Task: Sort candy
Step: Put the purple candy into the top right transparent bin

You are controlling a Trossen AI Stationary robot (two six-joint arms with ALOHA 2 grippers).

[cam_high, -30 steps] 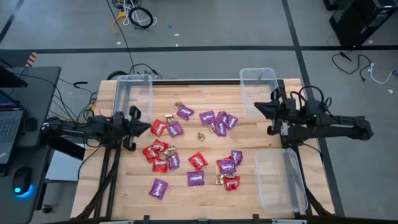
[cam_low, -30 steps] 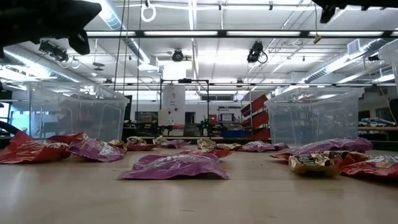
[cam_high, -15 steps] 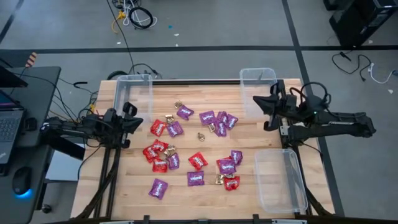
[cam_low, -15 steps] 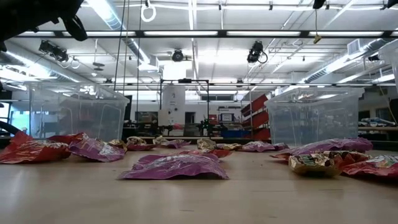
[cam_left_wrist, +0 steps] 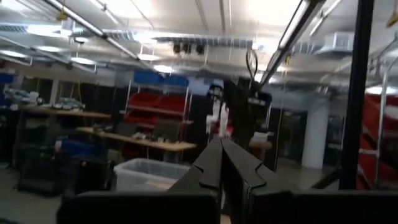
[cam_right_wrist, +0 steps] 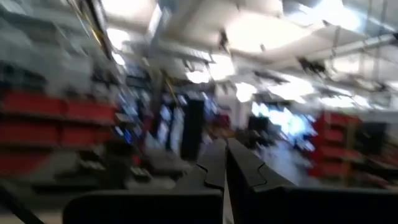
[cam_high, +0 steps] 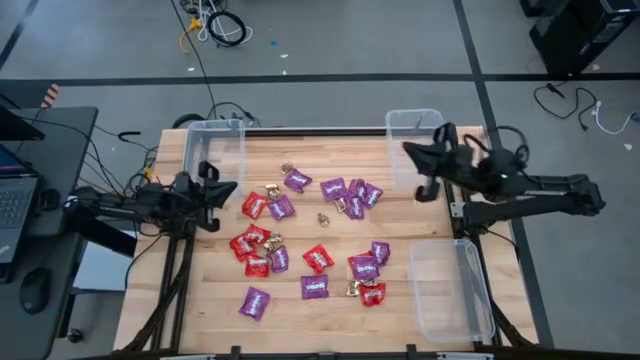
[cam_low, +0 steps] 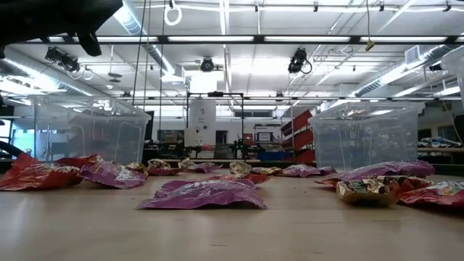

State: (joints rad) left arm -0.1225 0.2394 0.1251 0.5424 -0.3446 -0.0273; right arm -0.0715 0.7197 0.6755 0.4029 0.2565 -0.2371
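Note:
The candy (cam_high: 310, 235) lies scattered flat on the middle of the wooden table: red packets (cam_high: 254, 205), purple packets (cam_high: 333, 188) and small gold pieces (cam_high: 324, 219). The low view shows a purple packet (cam_low: 205, 194) nearest. My left gripper (cam_high: 222, 190) hangs above the table's left side, just left of the pile, pointing right; its fingers (cam_left_wrist: 221, 152) are shut and empty. My right gripper (cam_high: 408, 152) hovers at the far right, beside the far right bin, pointing left; its fingers (cam_right_wrist: 224, 152) are shut and empty. Both wrist views look level into the room.
Three clear plastic bins stand on the table: one at the far left (cam_high: 214, 145), one at the far right (cam_high: 416, 130), one at the near right (cam_high: 450, 290). Bare wood lies along the near left. A laptop and mouse sit on a desk to the left.
My right gripper has risen and moved toward the far edge and a little left, leaving the low view. My left gripper drew back to the left, then came right again, ending slightly farther away than before. The candy has stayed in place.

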